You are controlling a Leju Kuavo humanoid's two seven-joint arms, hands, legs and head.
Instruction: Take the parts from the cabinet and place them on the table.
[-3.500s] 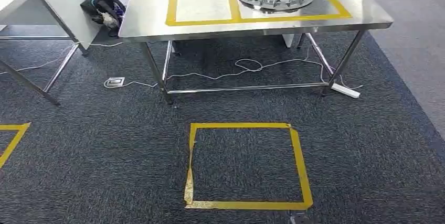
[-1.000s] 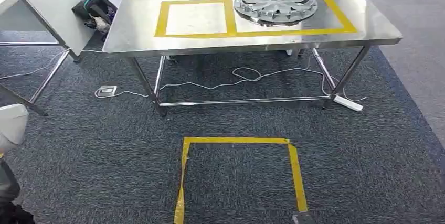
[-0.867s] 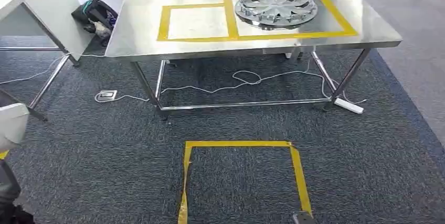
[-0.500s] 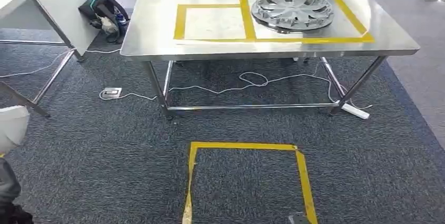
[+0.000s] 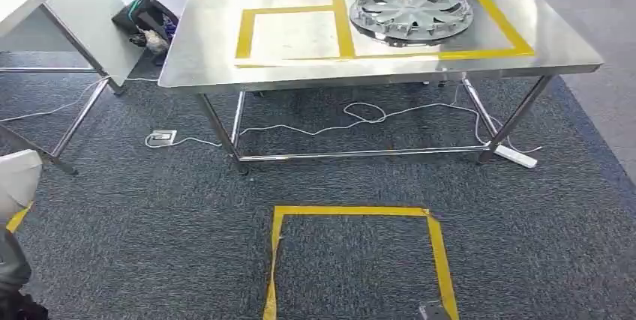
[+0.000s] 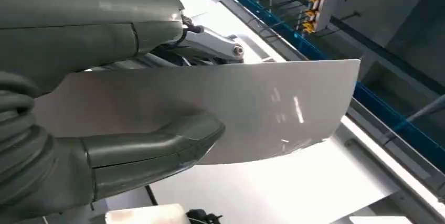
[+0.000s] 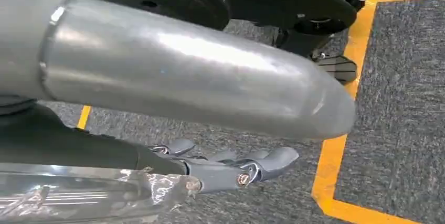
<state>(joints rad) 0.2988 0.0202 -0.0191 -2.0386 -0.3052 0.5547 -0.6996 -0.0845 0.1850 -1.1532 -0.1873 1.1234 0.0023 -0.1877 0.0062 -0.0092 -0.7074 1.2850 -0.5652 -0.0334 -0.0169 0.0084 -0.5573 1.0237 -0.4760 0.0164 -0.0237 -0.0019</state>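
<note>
Camera shifts closer; table (image 5: 195,65) sits lower in frame, hubcap (image 5: 411,10) on it.
Left hand (image 6: 126,145) pinches thin sheet part (image 6: 273,108): light, slick, bendy, so you hold its edge; right hand (image 7: 231,169) curled, holding nothing.

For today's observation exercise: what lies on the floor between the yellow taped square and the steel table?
In the head view, bare dark carpet lies between the taped square and the table; white cable trails beneath the table.
</note>
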